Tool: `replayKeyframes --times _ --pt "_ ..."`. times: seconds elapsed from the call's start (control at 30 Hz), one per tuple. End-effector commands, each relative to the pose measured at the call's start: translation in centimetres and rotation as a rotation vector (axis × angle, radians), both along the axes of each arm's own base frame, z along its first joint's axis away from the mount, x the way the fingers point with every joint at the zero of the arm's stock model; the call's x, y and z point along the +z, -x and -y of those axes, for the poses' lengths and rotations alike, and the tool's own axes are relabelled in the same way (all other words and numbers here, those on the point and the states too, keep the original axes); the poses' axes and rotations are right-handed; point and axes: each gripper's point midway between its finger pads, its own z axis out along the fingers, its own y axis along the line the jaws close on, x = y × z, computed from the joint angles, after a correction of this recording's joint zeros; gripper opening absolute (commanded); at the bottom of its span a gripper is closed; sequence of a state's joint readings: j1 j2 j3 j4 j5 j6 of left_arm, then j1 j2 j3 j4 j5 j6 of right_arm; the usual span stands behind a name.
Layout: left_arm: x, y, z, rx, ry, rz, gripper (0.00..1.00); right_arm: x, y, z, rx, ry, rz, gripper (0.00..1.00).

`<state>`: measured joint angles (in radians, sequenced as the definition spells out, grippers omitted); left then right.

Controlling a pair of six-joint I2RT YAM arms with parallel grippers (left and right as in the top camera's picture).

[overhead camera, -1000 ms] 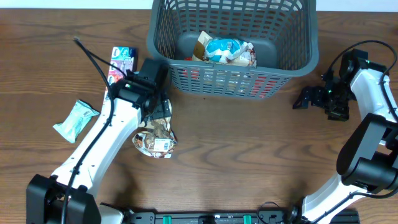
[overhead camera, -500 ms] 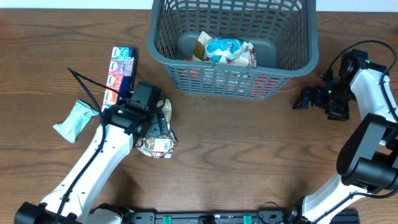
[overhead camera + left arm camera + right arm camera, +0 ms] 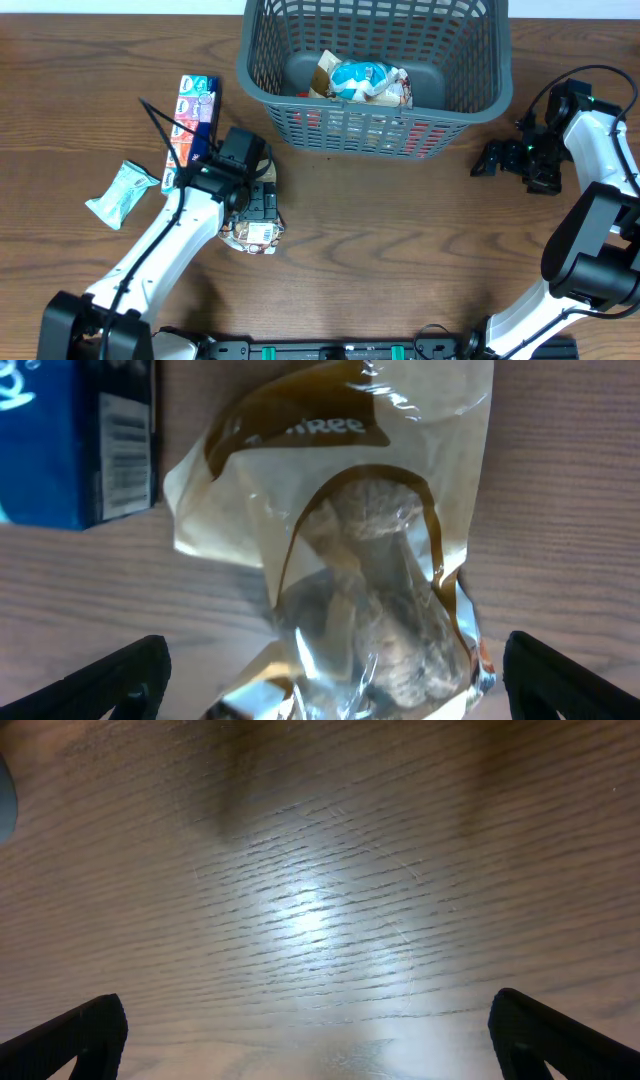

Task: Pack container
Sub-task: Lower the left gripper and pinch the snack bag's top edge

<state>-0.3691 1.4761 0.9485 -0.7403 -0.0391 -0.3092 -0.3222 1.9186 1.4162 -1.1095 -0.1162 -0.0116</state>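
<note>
The container (image 3: 380, 128), a large dark grey lattice basket, stands at the back middle with a few packets (image 3: 362, 82) lying in it. A cream and brown snack packet (image 3: 254, 233) lies on the table in front of its left corner. My left gripper (image 3: 257, 198) hovers over that packet's far end. In the left wrist view the packet (image 3: 370, 560) fills the middle between my wide-open left gripper (image 3: 335, 690), whose fingers (image 3: 120, 680) stand clear of it. My right gripper (image 3: 490, 158) rests right of the basket, and in its wrist view the right gripper (image 3: 310, 1040) is open over bare wood.
A blue and pink carton (image 3: 195, 115) lies left of the basket, its blue side (image 3: 70, 440) showing in the left wrist view. A teal packet (image 3: 122, 193) sits at the far left. A black cable (image 3: 165, 130) arches over the carton.
My left arm has drawn back from the basket's front left corner and come over the snack packet. The right arm has not moved. Both grippers stay open.
</note>
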Motion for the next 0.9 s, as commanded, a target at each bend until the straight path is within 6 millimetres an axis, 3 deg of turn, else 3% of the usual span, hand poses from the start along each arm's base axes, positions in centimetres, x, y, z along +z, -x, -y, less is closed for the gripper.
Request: replayKeyframes --times 0.0,0.57,0.87 --pt "-1.1 0.3 -0.1 -0.025 -0.009 -0.025 0.99 0.0 0.0 -0.4 0.022 -0.005 0.000 0.99" --pt "-5.5 3.3 -0.8 0.000 0.005 -0.080 0.99 0.0 0.2 -0.5 0.022 -0.007 -0.006 0.99" --pt "-5.5 2.4 -0.5 -0.003 0.017 -0.035 0.99 0.0 0.2 -0.5 0.023 -0.007 -0.006 0.99"
